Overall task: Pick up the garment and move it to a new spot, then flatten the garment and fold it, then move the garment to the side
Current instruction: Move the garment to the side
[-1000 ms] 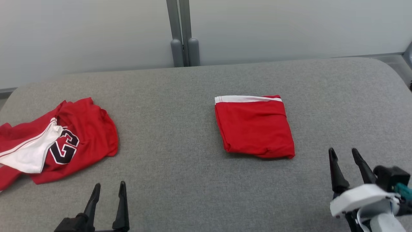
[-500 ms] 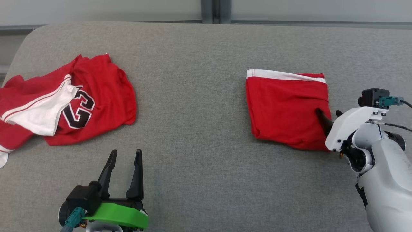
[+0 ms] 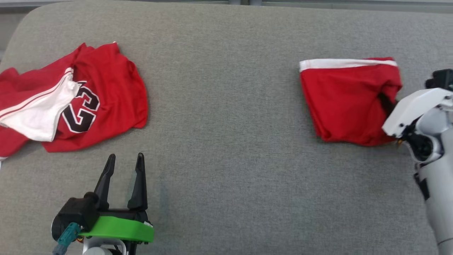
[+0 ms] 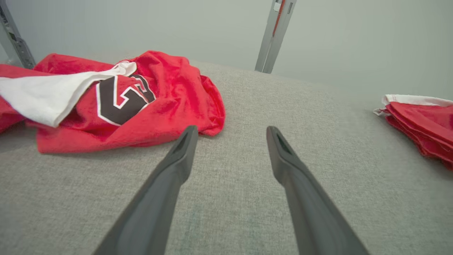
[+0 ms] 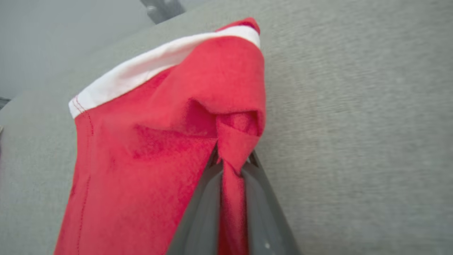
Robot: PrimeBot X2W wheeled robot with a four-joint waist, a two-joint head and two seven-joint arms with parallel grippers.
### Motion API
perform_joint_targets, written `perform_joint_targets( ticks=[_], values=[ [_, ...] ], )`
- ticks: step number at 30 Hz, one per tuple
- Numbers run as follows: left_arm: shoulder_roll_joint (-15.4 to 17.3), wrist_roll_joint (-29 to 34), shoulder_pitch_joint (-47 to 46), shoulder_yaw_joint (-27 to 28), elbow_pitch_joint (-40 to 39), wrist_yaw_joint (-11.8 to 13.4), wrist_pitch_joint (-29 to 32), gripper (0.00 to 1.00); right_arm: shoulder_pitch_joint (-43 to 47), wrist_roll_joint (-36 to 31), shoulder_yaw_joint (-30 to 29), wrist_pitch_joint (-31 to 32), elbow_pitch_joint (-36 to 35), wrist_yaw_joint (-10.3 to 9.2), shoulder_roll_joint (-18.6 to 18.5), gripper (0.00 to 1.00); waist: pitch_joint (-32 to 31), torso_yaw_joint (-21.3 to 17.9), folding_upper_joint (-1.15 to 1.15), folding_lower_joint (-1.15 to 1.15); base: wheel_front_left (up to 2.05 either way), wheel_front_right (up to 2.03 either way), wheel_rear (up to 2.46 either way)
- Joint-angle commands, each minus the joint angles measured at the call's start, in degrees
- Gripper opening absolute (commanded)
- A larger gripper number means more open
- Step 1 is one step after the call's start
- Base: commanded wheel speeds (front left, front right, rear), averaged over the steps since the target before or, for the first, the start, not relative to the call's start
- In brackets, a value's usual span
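The folded red garment [image 3: 343,102] with a white band along its far edge lies at the right of the grey padded table [image 3: 226,148]. My right gripper [image 3: 385,102] is shut on its right edge, and a pinch of red cloth bunches between the dark fingers [image 5: 198,198]. The wrist view shows the garment [image 5: 141,148] pulled up into a fold at the right gripper [image 5: 231,159]. My left gripper [image 3: 126,159] stands open near the front left, holding nothing, and its wrist view shows the left gripper [image 4: 230,132] over bare table with the garment [image 4: 421,124] far to the right.
A crumpled red jersey [image 3: 102,92] with a black number and a white panel lies at the table's left, just beyond my left gripper. The jersey [image 4: 159,102] sits close ahead of the left fingertips. A metal post [image 4: 272,39] stands behind the table.
My right gripper reached onto the folded garment's right edge, shut on it and drew it to the right. The head camera tilted down. My left gripper stayed open.
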Motion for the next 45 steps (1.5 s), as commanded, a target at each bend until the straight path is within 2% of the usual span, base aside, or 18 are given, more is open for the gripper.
perform_joint_targets(
  ticks=[1,4,9,14,19,20,21,26,29,32,36,40,45],
  values=[
    [0.8,0.2,-1.8,-0.3,-0.5,-0.2,0.0,1.0,-0.4,-1.0,-1.6,-0.5,-0.3,-0.09,-2.3,0.0,5.8,-6.9,0.0,0.0,0.0,0.0,0.0],
    [1.6,0.0,-3.2,-0.8,-1.5,-0.2,0.0,1.0,0.0,-3.4,-5.1,0.3,-0.5,-0.06,-6.3,0.0,8.9,-9.1,0.0,0.0,0.0,0.0,0.0],
    [3.0,-0.1,-4.7,-2.4,-2.3,-0.2,0.0,1.0,-2.0,-8.9,-10.6,-0.5,-1.0,-0.05,-10.4,0.0,12.8,-10.6,0.0,0.0,0.0,0.0,0.0],
    [3.6,-0.4,-6.2,-3.5,-2.6,-0.2,0.0,1.0,-6.1,-16.4,-14.9,-0.7,-1.4,-0.06,-13.0,0.0,15.4,-8.5,0.0,0.0,0.0,0.0,0.0],
    [3.8,-0.2,-5.3,-2.9,-2.3,-0.2,0.0,1.0,-9.4,-24.0,-16.6,0.2,-1.1,-0.06,-16.1,0.0,15.6,-6.3,0.0,0.0,0.0,0.0,0.0],
    [3.8,-0.1,-5.0,-2.5,-2.2,-0.2,0.0,1.0,-10.1,-25.6,-16.7,-0.4,-1.2,-0.06,-16.7,0.35,15.6,-6.1,0.0,0.0,0.0,0.0,0.0],
    [3.7,-0.1,-4.8,-2.2,-1.9,-0.2,0.0,1.0,-10.8,-26.9,-17.2,-1.2,-1.2,-0.06,-17.0,1.0,15.5,-5.9,0.0,0.0,0.0,0.0,0.0],
    [2.6,-0.5,-4.6,-1.9,-1.4,-0.2,0.0,1.0,-10.5,-32.2,-16.8,-5.3,-2.2,-0.06,-17.3,1.0,13.7,-5.9,0.0,0.0,0.0,0.0,0.0],
    [1.9,-0.8,-4.3,-1.5,-1.0,-0.2,0.0,1.0,-9.0,-34.4,-15.8,-10.7,-5.4,-0.06,-16.7,1.0,11.0,-6.3,0.0,0.0,0.0,0.0,0.0],
    [1.6,-0.6,-3.1,-0.8,-0.3,-0.2,0.0,1.0,-5.7,-31.8,-13.7,-16.7,-9.6,-0.06,-13.1,1.0,7.0,-6.9,0.0,0.0,0.0,0.0,0.0],
    [1.4,0.2,0.0,1.3,0.7,-0.2,0.0,1.0,1.8,-27.6,-9.5,-23.7,-15.9,-0.1,-10.2,1.0,-0.1,-7.7,0.0,0.0,0.0,0.0,0.0],
    [1.4,0.9,4.0,4.6,0.6,-0.2,0.0,1.0,11.3,-25.4,-5.9,-30.1,-21.3,-0.09,-7.9,1.0,-6.3,-8.2,0.0,0.0,0.0,0.0,0.0],
    [1.2,2.6,7.7,8.6,0.2,-0.2,0.0,1.0,24.0,-21.7,-2.7,-35.8,-25.6,-0.1,-2.1,1.0,-11.6,-7.8,0.0,0.0,0.0,0.0,0.0]
  ],
)
